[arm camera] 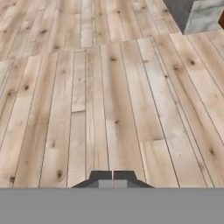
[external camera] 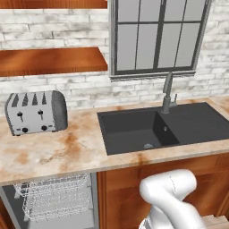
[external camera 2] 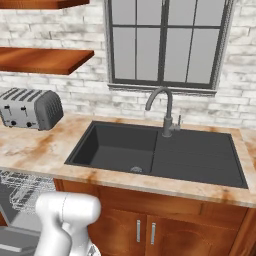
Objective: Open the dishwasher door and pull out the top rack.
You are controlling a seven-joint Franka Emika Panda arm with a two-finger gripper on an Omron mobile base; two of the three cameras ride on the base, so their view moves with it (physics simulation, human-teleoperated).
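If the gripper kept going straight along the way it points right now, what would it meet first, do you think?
Most likely the wooden plank floor. In the hand view the gripper, jaws shut together, faces bare boards with nothing in between. A grey panel corner sits off to one side, probably out of that line, though depth is hard to judge.

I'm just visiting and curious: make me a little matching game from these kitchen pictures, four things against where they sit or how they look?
Things:
1. toaster
2. sink
3. top rack
4. fingers

Descriptions:
A. dark basin set in the counter below the window
B. shut together above the wooden floor
C. white wire, sticking out under the counter
D. grey, on the counter under the shelf

Pairs: 1-D, 2-A, 3-C, 4-B
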